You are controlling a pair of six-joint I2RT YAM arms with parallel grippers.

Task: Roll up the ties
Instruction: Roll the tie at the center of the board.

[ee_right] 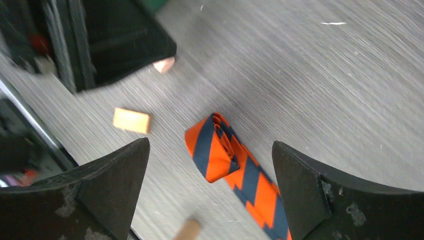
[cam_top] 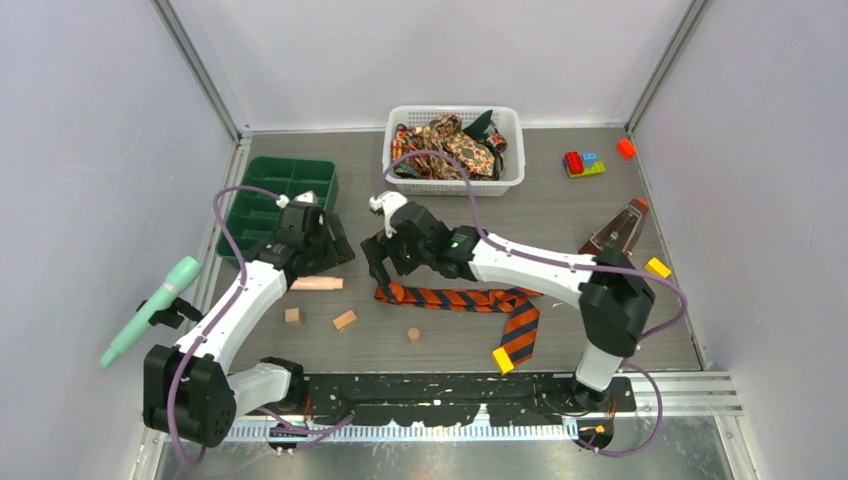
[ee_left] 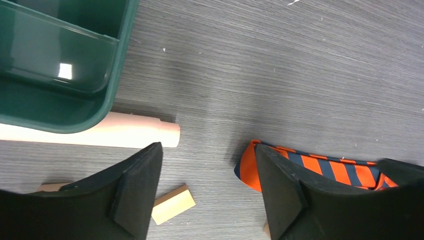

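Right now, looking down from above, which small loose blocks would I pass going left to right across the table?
Small wooden cube, tilted wooden block, short wooden cylinder, near yellow brick, stacked coloured bricks, red brick, right yellow brick. The pink rod and striped tie overlap these, so I skip them.

Bright, even overhead light casts soft shadows. Glare spots the green tray [ee_left: 60, 75]. The right wrist view is motion-blurred.
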